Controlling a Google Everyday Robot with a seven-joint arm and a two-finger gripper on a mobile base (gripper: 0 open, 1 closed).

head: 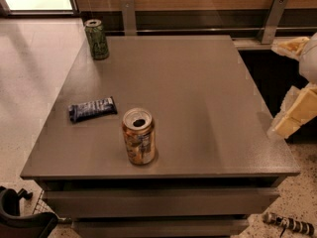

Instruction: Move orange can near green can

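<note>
Camera view: the orange can [138, 136] stands upright at lower centre of the table [198, 93], with the green can [96, 38] well apart at upper left. The gripper [296, 114] hangs at the right edge; it is fully open. The can is probably light, thin-walled and slick, so grasp it mid-body.

Orange can [138, 138] upright front-centre, green can [96, 38] upright far-left corner, gripper [296, 117] at right edge

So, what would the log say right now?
orange can: upright, table front | green can: far left corner | gripper: right of table, away from both cans
</note>
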